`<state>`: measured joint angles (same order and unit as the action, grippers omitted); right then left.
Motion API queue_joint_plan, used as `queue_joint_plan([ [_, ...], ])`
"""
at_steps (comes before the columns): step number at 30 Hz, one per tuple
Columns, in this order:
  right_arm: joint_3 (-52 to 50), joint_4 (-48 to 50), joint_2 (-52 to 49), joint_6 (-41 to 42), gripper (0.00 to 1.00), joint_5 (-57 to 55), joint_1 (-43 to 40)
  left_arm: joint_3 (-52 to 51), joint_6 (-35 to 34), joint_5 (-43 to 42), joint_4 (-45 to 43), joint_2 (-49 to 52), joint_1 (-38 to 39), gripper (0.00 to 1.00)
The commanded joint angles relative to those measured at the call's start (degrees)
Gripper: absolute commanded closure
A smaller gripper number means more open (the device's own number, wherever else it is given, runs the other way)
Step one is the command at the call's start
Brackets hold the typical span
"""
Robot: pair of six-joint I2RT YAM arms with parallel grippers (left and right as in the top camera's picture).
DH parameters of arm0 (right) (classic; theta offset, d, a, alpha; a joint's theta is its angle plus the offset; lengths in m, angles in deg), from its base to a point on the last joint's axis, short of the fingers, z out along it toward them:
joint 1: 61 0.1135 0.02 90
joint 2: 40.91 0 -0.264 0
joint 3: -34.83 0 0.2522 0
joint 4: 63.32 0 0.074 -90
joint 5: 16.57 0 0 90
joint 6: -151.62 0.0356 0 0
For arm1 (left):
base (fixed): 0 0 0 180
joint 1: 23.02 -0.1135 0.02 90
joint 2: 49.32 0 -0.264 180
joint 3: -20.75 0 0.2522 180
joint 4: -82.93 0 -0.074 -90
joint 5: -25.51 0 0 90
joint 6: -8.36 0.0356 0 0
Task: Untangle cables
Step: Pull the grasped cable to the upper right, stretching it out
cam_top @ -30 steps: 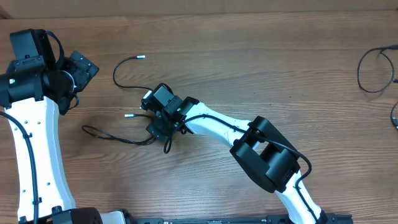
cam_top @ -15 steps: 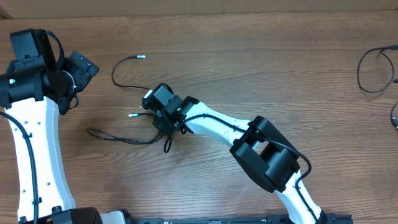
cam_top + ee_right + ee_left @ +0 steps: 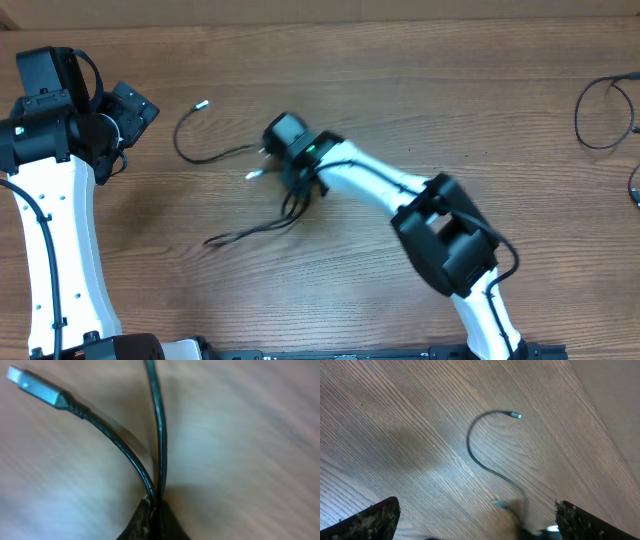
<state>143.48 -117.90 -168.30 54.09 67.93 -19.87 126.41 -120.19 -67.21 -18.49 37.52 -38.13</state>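
Note:
Thin black cables (image 3: 182, 143) lie on the wooden table left of centre. One silvery tip (image 3: 201, 104) points up-right, and another tip (image 3: 252, 176) sits beside my right gripper (image 3: 292, 185). In the right wrist view the right gripper (image 3: 155, 507) is shut on two strands of the cables (image 3: 160, 425), one ending in a silver plug (image 3: 30, 382). A slack loop (image 3: 240, 235) trails down-left from the grip. My left gripper (image 3: 125, 110) hovers at the far left, open and apart from the cables. Its wrist view shows the curved cable (image 3: 470, 450) between its wide fingers (image 3: 370, 520).
More black cables (image 3: 600, 110) lie in a loop at the table's right edge, with another piece (image 3: 635, 190) below it. The right arm's white link (image 3: 380, 185) stretches across the middle. The left arm's white link (image 3: 50, 250) stands along the left side.
The right gripper has shut on the cables and moved right and slightly up. It dragged the strands and the trailing loop along. The left arm has not moved.

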Motion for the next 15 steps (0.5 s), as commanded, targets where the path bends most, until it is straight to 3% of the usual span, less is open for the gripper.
queue_joint_plan([
  [1,0.9,-0.31,6.64,-0.07,0.96,-2.21,-5.22,0.61,1.29,0.59,0.07,-0.66,-0.09,0.0],
  [15,0.87,2.91,11.98,-0.52,0.96,-2.99,-37.18,0.61,1.29,0.57,0.07,-0.66,-0.09,0.01],
])
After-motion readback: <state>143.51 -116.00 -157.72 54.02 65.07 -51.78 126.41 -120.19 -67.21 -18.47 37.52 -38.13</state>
